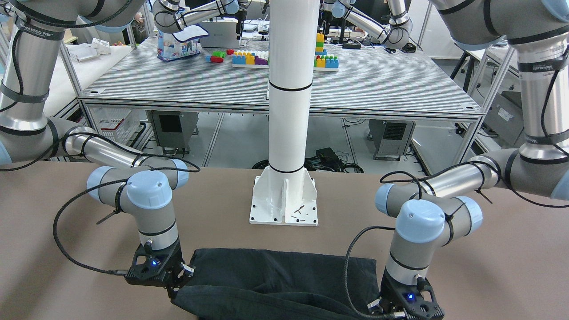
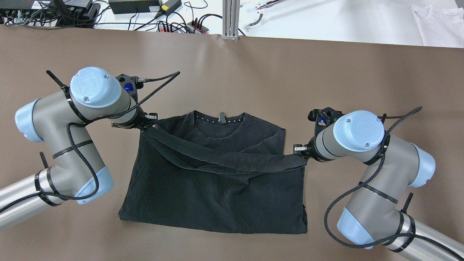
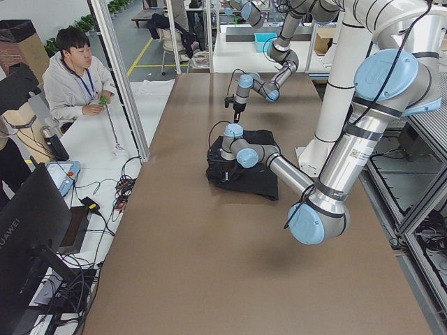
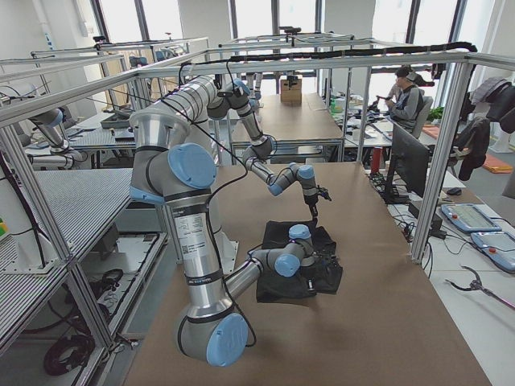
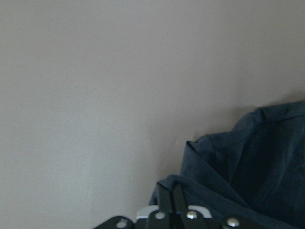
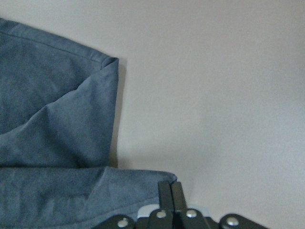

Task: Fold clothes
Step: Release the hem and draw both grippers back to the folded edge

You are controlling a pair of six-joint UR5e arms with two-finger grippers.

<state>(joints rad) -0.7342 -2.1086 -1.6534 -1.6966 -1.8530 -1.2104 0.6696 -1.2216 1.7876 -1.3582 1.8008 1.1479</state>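
Left jaws and right jaws both clench the hem of the shirt [image 2: 214, 203], stretched between them over the tabletop [image 2: 253, 72]. The right grip looks shallow, I think; tension could pull it free.

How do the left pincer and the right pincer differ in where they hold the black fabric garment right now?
The left pincer grips level with the round collar of the black fabric garment; the right pincer grips nearer the robot, short of the collar. The hem strip stretched between them therefore slants, farther forward at the left pincer than at the right pincer. Shared: both are shut on a hem corner.
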